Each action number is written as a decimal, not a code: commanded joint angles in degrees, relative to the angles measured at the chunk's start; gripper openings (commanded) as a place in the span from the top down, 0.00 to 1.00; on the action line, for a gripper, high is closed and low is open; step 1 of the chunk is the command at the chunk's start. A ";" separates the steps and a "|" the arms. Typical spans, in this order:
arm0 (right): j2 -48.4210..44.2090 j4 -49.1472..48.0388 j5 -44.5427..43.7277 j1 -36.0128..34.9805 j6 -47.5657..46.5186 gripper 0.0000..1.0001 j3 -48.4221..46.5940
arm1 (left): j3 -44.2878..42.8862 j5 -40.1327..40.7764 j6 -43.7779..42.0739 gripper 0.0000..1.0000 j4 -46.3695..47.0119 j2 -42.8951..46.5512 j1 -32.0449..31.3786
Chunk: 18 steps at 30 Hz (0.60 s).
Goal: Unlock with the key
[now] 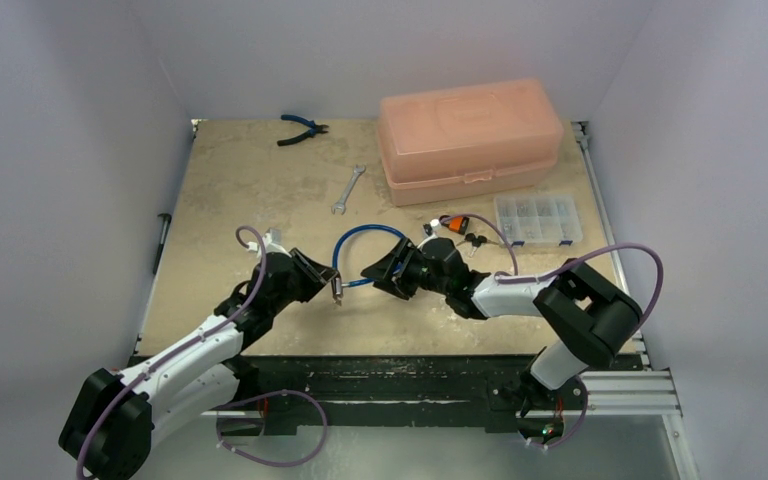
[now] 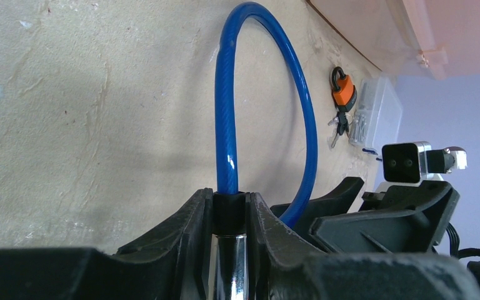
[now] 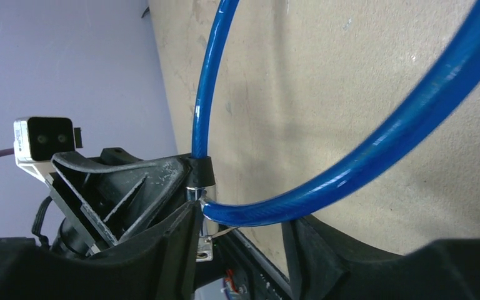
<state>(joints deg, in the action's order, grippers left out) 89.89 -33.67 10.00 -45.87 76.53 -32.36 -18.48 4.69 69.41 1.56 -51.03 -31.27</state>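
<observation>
- The left hand (image 1: pixel 322 280) is clamped shut on the blue cable lock (image 1: pixel 355 233). Its fingers (image 2: pixel 194 219) press both sides of the black collar and the chrome barrel (image 2: pixel 228 262) below it. This looks meant to hold the lock body steady while the other arm works on it.
- The cable loop rises away from that hand, lifted clear of the tabletop (image 1: pixel 260 180).
- The right hand (image 1: pixel 380 272) faces the left one, nearly touching it. Its jaws are partly open and straddle the cable's other end, which runs across the opening from one fingertip to the other, but nothing is pinched yet.
- A small metal piece (image 3: pixel 207 245) hangs just beside its left finger; I cannot tell whether it is the key.
- An orange padlock (image 1: pixel 453 223) with a bunch of keys (image 1: pixel 475 238) lies just beyond the right hand's wrist, untouched.
</observation>
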 commanded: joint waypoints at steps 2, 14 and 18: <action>1.26 -3.88 -0.18 -0.45 0.57 0.52 -3.46 | 0.29 -1.69 0.22 1.00 4.36 0.93 -0.15; 2.38 -9.11 1.69 -0.45 0.32 1.00 -3.06 | -1.76 -7.35 -3.04 1.00 5.78 -1.47 -0.03; 2.24 -9.70 2.39 -0.45 0.33 1.00 -3.05 | -1.64 -9.78 -3.65 0.78 7.49 -2.96 -0.02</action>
<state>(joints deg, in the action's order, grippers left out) 92.73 -37.39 10.11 -45.63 77.14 -33.52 -17.98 2.20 67.70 1.32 -53.06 -30.81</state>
